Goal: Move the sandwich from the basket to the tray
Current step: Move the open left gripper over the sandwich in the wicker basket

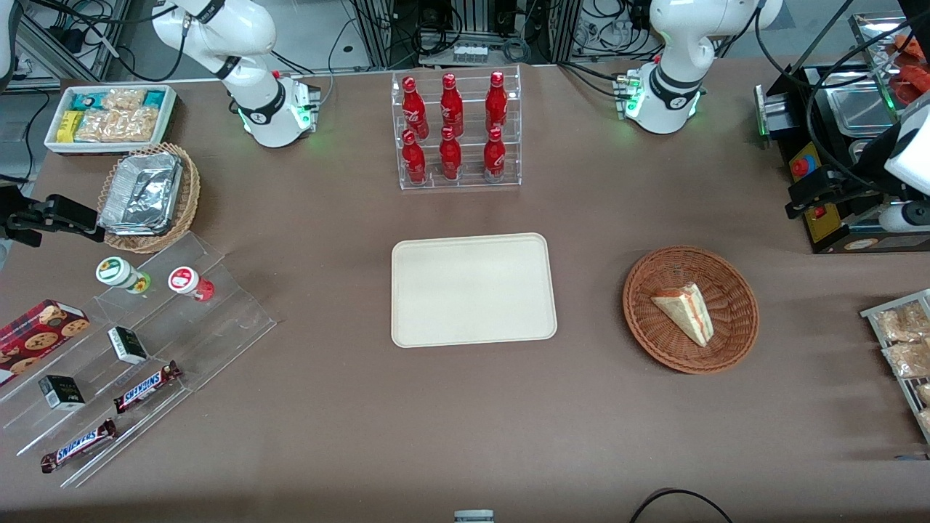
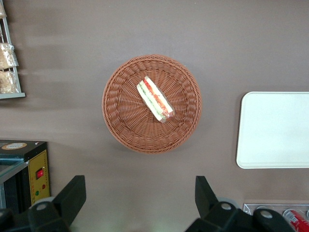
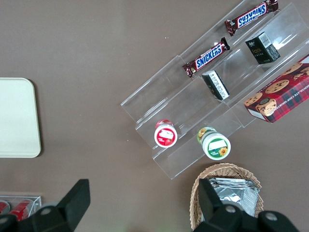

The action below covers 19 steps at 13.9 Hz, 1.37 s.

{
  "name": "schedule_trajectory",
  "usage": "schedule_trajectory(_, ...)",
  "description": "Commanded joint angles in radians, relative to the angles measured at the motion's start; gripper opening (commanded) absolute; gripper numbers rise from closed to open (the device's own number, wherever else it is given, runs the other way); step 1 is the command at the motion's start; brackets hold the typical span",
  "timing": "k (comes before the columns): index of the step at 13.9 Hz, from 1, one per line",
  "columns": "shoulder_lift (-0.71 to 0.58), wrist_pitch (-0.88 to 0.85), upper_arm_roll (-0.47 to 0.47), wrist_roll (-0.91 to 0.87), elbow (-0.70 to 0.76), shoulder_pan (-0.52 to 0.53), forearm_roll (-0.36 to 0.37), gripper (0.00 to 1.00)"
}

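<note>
The sandwich (image 1: 686, 311) (image 2: 154, 99), a pale wedge with red and green filling, lies in the round reddish-brown basket (image 1: 734, 319) (image 2: 123, 121). The cream tray (image 1: 472, 289) (image 2: 275, 130) (image 3: 17, 118) sits bare at the table's middle, beside the basket toward the parked arm's end. My gripper (image 1: 803, 196) (image 2: 139, 193) hangs high above the table, farther from the front camera than the basket and toward the working arm's end. It is open, its dark fingers (image 2: 72, 193) wide apart with nothing between them.
A black control box (image 1: 828, 218) (image 2: 29, 169) stands close to the gripper. A rack of snack packets (image 1: 904, 349) (image 2: 7, 63) lies at the working arm's end. A clear rack of red bottles (image 1: 458, 131) stands farther back than the tray. Acrylic steps (image 1: 145, 341) with candy bars occupy the parked arm's end.
</note>
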Motion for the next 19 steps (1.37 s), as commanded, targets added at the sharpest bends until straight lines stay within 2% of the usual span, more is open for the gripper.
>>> schedule_trajectory(1, -0.005, -0.022, 0.0, 0.018, -0.012, -0.005, 0.013, 1.0)
schedule_trajectory(6, 0.006, 0.024, -0.001, 0.018, -0.068, -0.005, 0.018, 1.0)
schedule_trajectory(10, -0.01, 0.225, 0.0, -0.008, -0.258, -0.005, 0.016, 1.0)
schedule_trajectory(15, 0.009, 0.408, -0.001, -0.127, -0.42, -0.007, -0.01, 1.0)
schedule_trajectory(19, 0.071, 0.578, -0.001, -0.349, -0.489, -0.044, -0.021, 1.0)
